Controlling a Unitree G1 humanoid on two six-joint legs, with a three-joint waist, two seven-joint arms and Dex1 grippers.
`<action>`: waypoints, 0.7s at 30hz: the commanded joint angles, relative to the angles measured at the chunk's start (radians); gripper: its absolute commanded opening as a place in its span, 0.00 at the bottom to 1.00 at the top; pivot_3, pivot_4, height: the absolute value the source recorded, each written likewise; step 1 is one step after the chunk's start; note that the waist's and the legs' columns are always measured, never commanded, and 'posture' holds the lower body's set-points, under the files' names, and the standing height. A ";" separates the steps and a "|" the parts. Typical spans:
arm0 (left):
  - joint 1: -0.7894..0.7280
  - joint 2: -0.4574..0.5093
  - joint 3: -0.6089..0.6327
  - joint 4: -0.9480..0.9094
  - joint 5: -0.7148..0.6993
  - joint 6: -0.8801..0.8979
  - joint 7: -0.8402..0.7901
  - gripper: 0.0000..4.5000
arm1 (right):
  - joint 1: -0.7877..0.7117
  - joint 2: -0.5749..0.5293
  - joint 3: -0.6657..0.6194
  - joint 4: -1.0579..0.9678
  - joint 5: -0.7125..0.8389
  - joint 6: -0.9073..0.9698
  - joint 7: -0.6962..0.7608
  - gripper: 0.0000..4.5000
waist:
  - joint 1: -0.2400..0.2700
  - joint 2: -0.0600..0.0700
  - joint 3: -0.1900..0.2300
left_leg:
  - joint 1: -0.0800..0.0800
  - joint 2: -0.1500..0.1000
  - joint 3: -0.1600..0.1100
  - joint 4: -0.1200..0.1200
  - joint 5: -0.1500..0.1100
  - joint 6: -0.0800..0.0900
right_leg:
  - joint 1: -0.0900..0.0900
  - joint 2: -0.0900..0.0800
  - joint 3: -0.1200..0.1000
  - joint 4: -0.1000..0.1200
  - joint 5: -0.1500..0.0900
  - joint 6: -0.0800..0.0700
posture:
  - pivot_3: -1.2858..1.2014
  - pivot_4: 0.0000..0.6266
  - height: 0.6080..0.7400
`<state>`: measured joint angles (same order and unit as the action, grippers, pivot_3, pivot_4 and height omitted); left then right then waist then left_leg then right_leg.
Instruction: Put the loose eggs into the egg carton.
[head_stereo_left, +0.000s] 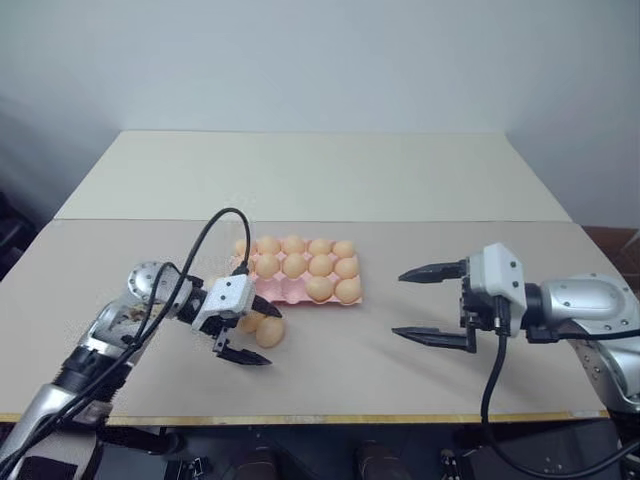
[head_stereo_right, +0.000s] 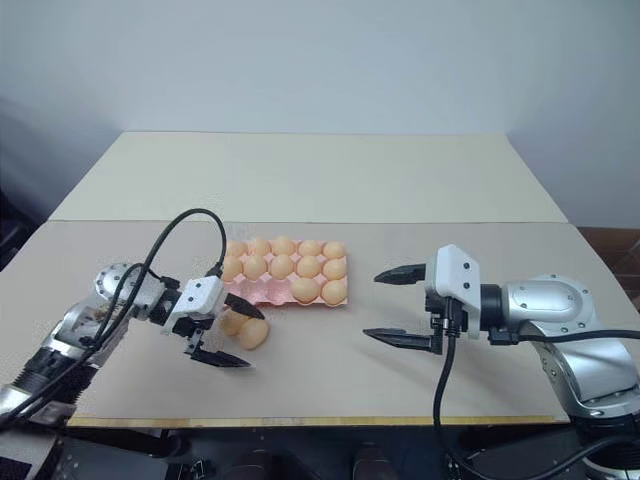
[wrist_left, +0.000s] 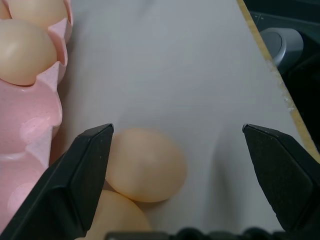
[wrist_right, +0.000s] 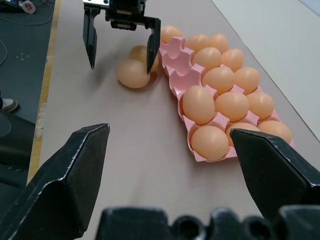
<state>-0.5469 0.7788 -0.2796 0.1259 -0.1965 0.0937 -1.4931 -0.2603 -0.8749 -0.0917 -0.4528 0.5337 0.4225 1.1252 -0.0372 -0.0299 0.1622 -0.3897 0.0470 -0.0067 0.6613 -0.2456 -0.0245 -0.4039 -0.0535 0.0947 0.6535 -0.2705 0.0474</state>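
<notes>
My left gripper (head_stereo_left: 245, 335) partly hides the loose eggs (head_stereo_left: 269, 331); their count cannot be confirmed. Its jaws stand wide apart, holding nothing, one finger (wrist_left: 82, 175) just beside an egg. My right gripper (head_stereo_left: 432, 304) hangs well to the right, jaws equally spread, empty. The egg carton (wrist_right: 176, 75) lies just beyond my left gripper, most cups filled, near-left cups bare.

Smooth matt eggs (wrist_right: 133, 73), moulded pale-pink plastic carton (wrist_right: 176, 70), matt black fingers (wrist_left: 85, 170)
</notes>
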 joint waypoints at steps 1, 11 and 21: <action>-0.023 -0.017 -0.013 0.019 0.036 -0.046 0.010 1.00 | 0.006 -0.012 -0.042 -0.043 0.026 -0.004 -0.009 0.99 | 0.000 0.000 0.000 | 0.000 0.000 0.000 0.000 0.000 0.000 | 0.000 0.000 0.000 0.000 0.000 0.000 | 0.52 0.24 1.00; -0.021 -0.056 -0.009 0.030 0.090 -0.061 0.072 0.66 | -0.008 -0.010 -0.038 -0.039 0.030 0.004 -0.023 1.00 | 0.000 0.000 0.000 | 0.001 0.000 0.000 0.001 0.000 0.000 | 0.000 0.000 0.000 0.001 0.000 0.000 | 0.52 0.24 1.00; -0.031 -0.072 0.091 -0.057 -0.067 0.091 0.086 0.55 | -0.040 -0.002 -0.019 -0.003 0.016 -0.011 -0.016 1.00 | -0.001 0.000 0.000 | 0.000 0.000 -0.001 0.001 0.000 0.000 | 0.000 0.000 0.000 0.002 0.000 0.000 | 0.52 0.24 1.00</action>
<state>-0.5568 0.7139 -0.2340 0.1110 -0.2014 0.1431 -1.4136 -0.2860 -0.8761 -0.0946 -0.4441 0.5351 0.4237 1.1085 -0.0386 -0.0299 0.1622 -0.3893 0.0469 -0.0072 0.6619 -0.2456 -0.0245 -0.4037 -0.0537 0.0947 0.6550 -0.2706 0.0476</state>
